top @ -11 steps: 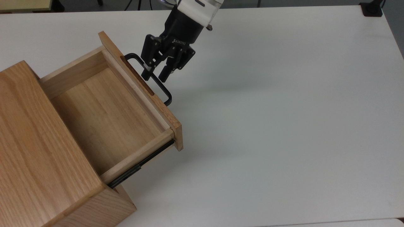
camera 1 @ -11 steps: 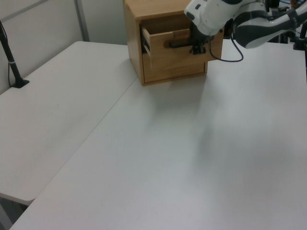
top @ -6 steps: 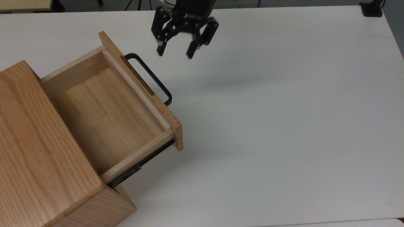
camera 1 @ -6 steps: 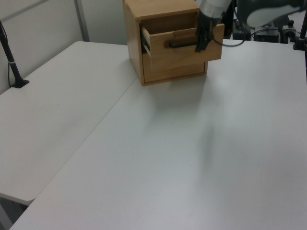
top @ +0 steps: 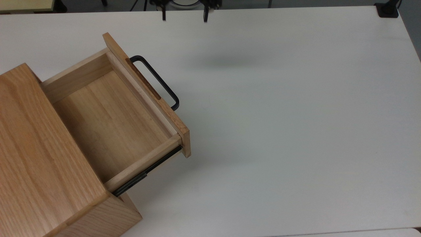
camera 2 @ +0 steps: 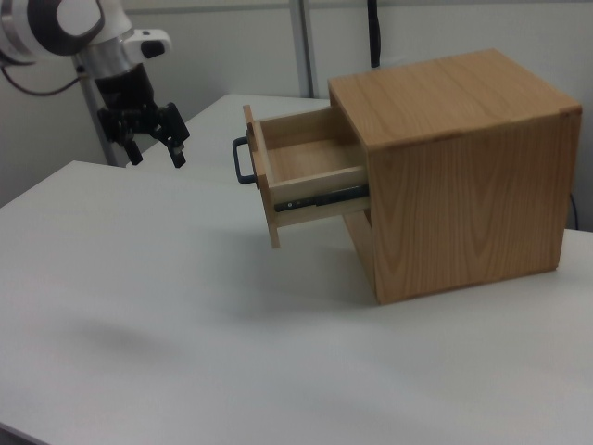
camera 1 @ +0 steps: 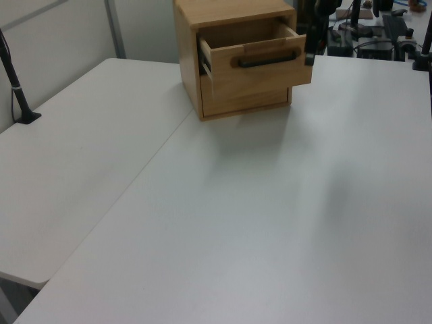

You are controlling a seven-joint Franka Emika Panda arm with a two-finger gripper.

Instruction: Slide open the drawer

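Note:
The light oak drawer (top: pixel 108 118) stands pulled well out of its wooden cabinet (top: pixel 36 158), its shallow inside bare and a black side rail (top: pixel 144 172) exposed. Its black bar handle (top: pixel 154 82) is free, with nothing touching it. My gripper (top: pixel 184 14) is at the top view's top edge, far from the handle, fingers spread wide and holding nothing. In the right view the gripper (camera 2: pixel 156 150) hangs open above the table at the right view's left, well clear of the drawer (camera 2: pixel 301 176) and its handle (camera 2: pixel 241 159). The left view shows the drawer front (camera 1: pixel 260 67) with the handle (camera 1: pixel 266 60).
The white table (top: pixel 279 131) stretches wide to the top view's right of the cabinet. A black clamp base (top: pixel 388 9) sits at its far right corner. In the left view a black pole (camera 1: pixel 15 84) stands on a side table (camera 1: pixel 67 169).
The gripper has come off the drawer handle, spread its fingers wider, and pulled back toward the top view's top edge. The drawer stays pulled out in the same place.

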